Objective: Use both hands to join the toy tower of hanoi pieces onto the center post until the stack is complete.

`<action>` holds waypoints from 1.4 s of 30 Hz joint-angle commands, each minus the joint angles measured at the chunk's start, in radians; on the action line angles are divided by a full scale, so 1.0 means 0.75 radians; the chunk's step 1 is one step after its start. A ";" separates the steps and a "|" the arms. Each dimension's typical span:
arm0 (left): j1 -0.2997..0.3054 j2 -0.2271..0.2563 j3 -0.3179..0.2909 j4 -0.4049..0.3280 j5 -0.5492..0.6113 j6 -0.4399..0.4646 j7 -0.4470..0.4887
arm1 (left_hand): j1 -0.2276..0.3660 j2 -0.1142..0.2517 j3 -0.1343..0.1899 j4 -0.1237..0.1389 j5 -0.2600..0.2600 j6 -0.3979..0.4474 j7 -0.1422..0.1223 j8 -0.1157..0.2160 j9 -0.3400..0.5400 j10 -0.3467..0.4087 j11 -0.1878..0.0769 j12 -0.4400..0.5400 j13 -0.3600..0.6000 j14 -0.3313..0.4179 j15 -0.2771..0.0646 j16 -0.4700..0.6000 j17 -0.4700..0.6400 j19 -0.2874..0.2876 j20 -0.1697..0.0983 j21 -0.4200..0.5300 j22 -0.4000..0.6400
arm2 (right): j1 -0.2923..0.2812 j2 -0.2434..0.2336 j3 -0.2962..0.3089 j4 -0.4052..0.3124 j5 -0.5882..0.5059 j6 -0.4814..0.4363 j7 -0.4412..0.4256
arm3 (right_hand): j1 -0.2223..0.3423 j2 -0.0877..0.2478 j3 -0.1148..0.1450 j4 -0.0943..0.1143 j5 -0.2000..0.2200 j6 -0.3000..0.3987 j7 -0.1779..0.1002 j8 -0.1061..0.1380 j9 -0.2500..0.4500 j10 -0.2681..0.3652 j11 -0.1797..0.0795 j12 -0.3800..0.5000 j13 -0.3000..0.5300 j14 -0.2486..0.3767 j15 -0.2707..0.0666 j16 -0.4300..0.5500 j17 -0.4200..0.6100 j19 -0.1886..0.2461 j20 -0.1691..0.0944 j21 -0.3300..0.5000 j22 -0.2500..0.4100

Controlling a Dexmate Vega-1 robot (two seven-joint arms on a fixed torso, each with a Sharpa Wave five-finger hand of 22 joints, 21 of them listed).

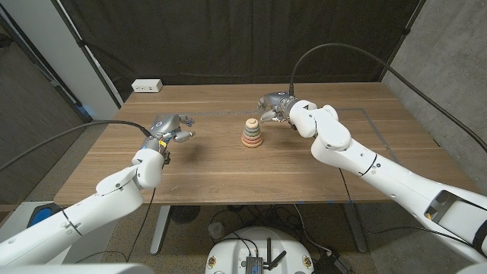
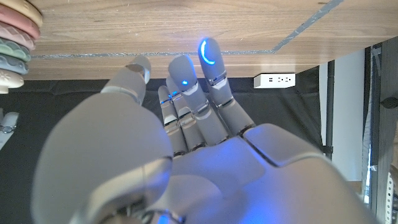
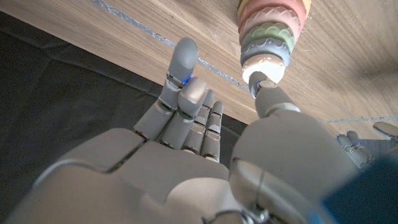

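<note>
Ring tower (image 1: 253,133) stands upright on the wooden worktop (image 1: 228,171), about mid-width and slightly toward the far side. Rings are stacked on the post, widest at the base, narrowing upward; colours from the base read orange, pink, green, pale cream at the top. In the right wrist view the same stack (image 3: 268,37) shows its ribbed ring edges clearly.

Right robot hand (image 1: 275,106) sits just right of the tower and slightly farther back, above the worktop. Its fingers (image 3: 186,93) are all extended, gently curved. The thumb tip lies just beside the tower's top end in the right wrist view; actual contact cannot be told. It has hold of nothing.

Left robot hand (image 1: 172,128) is well apart from the tower, to the left, raised over the worktop. Fingers (image 2: 210,62) are extended and slightly apart, tips lit blue, nothing between them. The tower's edge (image 2: 17,43) appears at the side of the left wrist view.

White power strip (image 1: 147,86) lies at the far left corner of the worktop. Tape line (image 1: 358,111) runs along the far right part.
</note>
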 commanded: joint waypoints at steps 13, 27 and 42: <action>-0.003 -0.049 -0.003 -0.005 0.021 -0.021 0.056 | 0.007 -0.012 0.004 -0.001 -0.001 -0.005 0.003 -0.001 0.007 -0.007 -0.003 -0.004 0.003 -0.007 -0.002 -0.007 -0.014 0.005 -0.145 0.009 0.004 | -0.255 -0.124 0.175 -0.148 0.189 -0.114 -0.374 | 0.005 0.036 0.016 0.002 0.011 0.043 -0.011 0.026 0.017 0.045 -0.002 0.013 -0.007 0.033 -0.039 0.016 0.013 0.026 -0.078 0.001 0.002; 0.003 -0.067 -0.002 -0.018 0.040 -0.009 0.071 | 0.010 -0.014 0.001 -0.001 -0.001 -0.005 0.002 0.000 0.007 -0.006 -0.002 0.000 0.004 0.000 -0.002 -0.001 -0.012 0.003 -0.145 0.009 0.004 | -0.359 -0.192 0.232 -0.197 0.256 -0.129 -0.552 | 0.007 0.044 0.020 -0.001 0.014 0.035 -0.010 0.025 0.022 0.047 -0.003 0.008 -0.013 0.042 -0.038 0.025 0.016 0.031 -0.077 0.004 0.005; -0.012 -0.045 0.020 -0.075 0.073 0.064 0.019 | 0.010 -0.013 -0.001 0.000 -0.001 -0.007 0.001 -0.001 0.006 -0.007 -0.002 0.000 0.003 -0.001 -0.002 -0.005 -0.020 0.002 -0.145 0.007 0.004 | -0.438 -0.237 0.291 -0.184 0.360 -0.116 -0.718 | 0.011 0.047 0.024 -0.005 0.017 0.039 -0.003 0.024 0.021 0.055 -0.008 0.009 -0.018 0.045 -0.038 0.030 0.015 0.035 -0.077 0.007 0.007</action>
